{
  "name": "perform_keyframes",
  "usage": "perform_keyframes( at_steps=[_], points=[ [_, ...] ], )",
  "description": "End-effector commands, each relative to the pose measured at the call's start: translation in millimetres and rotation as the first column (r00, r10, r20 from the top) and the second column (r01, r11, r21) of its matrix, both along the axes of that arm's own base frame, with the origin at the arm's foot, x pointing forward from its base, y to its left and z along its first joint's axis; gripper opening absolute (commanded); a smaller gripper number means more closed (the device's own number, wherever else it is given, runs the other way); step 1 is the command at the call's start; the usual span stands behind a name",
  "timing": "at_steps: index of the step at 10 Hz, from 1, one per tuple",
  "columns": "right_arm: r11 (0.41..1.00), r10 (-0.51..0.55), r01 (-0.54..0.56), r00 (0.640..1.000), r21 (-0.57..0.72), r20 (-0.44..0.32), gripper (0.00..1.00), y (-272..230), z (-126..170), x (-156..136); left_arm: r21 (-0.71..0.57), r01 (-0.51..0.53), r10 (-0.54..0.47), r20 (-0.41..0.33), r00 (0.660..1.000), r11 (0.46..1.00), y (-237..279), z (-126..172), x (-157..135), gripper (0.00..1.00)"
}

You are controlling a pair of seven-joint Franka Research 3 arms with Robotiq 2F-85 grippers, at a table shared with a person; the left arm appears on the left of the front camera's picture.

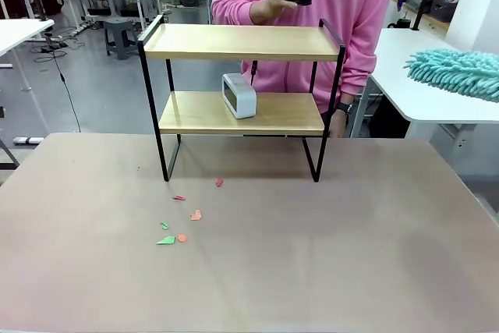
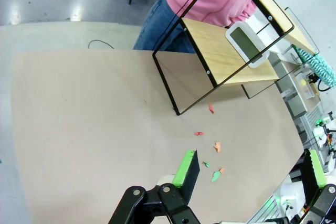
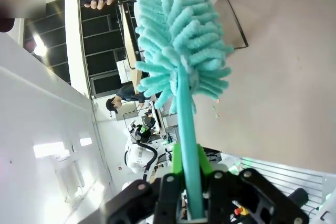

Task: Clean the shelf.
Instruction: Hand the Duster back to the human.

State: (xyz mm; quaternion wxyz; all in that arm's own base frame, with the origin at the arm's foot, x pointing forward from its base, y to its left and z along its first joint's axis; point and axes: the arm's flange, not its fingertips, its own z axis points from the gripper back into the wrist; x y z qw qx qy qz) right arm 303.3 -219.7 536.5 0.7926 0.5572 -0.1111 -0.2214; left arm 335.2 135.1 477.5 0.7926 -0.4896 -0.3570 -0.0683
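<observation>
**Ready to sweep leftward**

Clamps the right gripper [image 3: 189, 163] shut on the handle of a fluffy teal microfibre duster [image 1: 456, 72]. Holds the left gripper [image 2: 251, 165] wide open and empty over the beige table [image 1: 351, 255]. Finds the small two-tier shelf of light wood and black metal [image 1: 242, 42] at the upper centre of the front frame, long axis running left to right, well left of the duster head at the upper right edge. Probably calls for a leftward reach by the right arm, the nearer one.
</observation>
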Motion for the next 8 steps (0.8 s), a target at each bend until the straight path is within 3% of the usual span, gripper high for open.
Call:
perform_keyframes(
  at_steps=[1, 5, 6, 7, 8],
  points=[
    [1.000, 0.009, -0.009, 1.000, 0.004, 0.015, 0.12, -2.5, 3.9, -1.8, -0.008, 0.005, -0.005, 0.031, 1.000, 1.000, -2.2, 0.2, 0.6, 1.00],
    [1.000, 0.009, -0.009, 1.000, 0.004, 0.015, 0.12, -2.5, 3.9, -1.8, -0.008, 0.005, -0.005, 0.031, 1.000, 1.000, -2.2, 0.2, 0.6, 1.00],
    [1.000, 0.000, 0.000, 1.000, 0.000, 0.000, 0.12, 0.0, 0.0, 0.0, 0.000, 0.000, 0.000, 0.000, 1.000, 1.000, 0.0, 0.0, 0.0, 1.00],
    [0.996, 0.040, -0.049, 0.993, 0.081, 0.114, 0.12, -12.6, 30.7, -11.5, -0.073, 0.117, -0.111, 0.081, 0.991, 0.990, -19.8, 26.1, 7.5, 1.00],
    [0.984, 0.103, -0.135, 0.963, 0.115, 0.248, 0.12, -18.9, 73.5, -22.4, -0.084, 0.201, -0.187, 0.153, 0.970, 0.976, -42.4, 47.7, 13.1, 1.00]
  ],
)
